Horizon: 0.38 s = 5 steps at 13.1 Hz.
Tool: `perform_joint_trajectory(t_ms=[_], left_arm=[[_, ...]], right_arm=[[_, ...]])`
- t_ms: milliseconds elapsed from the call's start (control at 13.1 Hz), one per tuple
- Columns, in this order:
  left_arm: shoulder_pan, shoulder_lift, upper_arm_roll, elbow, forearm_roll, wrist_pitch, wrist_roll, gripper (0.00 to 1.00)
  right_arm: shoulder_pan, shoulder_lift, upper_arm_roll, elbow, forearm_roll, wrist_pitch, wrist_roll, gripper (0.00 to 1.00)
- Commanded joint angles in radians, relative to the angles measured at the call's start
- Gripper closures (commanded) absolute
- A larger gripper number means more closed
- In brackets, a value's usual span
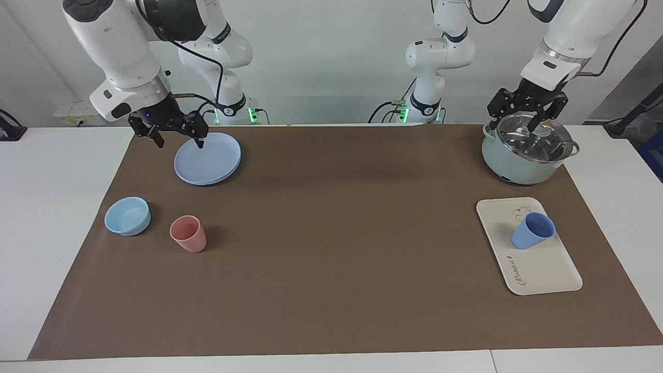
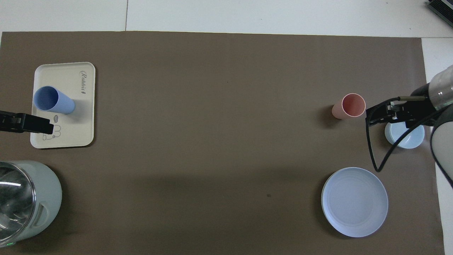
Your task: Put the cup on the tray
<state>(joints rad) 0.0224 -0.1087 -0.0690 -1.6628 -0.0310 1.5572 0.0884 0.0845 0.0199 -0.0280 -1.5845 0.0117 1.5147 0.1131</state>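
Already the cup [image 1: 533, 231] stands upright on the tray [image 1: 544, 269] at the left arm's end. High near the tray, the left gripper [image 1: 525, 111] hangs open and empty; over the plate [image 1: 210, 160], the right gripper [image 1: 178, 135] is likewise spread, holding nothing.

Two cups [image 1: 532, 231] [image 1: 188, 233], one tray [image 1: 544, 269]

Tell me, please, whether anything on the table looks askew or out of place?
Nothing stands out. The cup stands upright on the tray, unspilled; the tray lies slightly angled to the mat's edge.
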Motion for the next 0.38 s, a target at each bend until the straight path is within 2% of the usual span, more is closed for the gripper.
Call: perform_joint_trajectory(t_ms=[0,306], left_arm=[[0.008,-0.028,-0.003,-0.032,0.000,0.018,0.010,0.00],[0.010,-0.028,-0.003,-0.032,0.000,0.018,0.010,0.00]], right_arm=[[-0.014,-0.003,0.003,0.000,-0.007,-0.013,-0.023,0.00],[-0.012,-0.003,0.003,0.000,-0.007,-0.007,-0.015,0.00]])
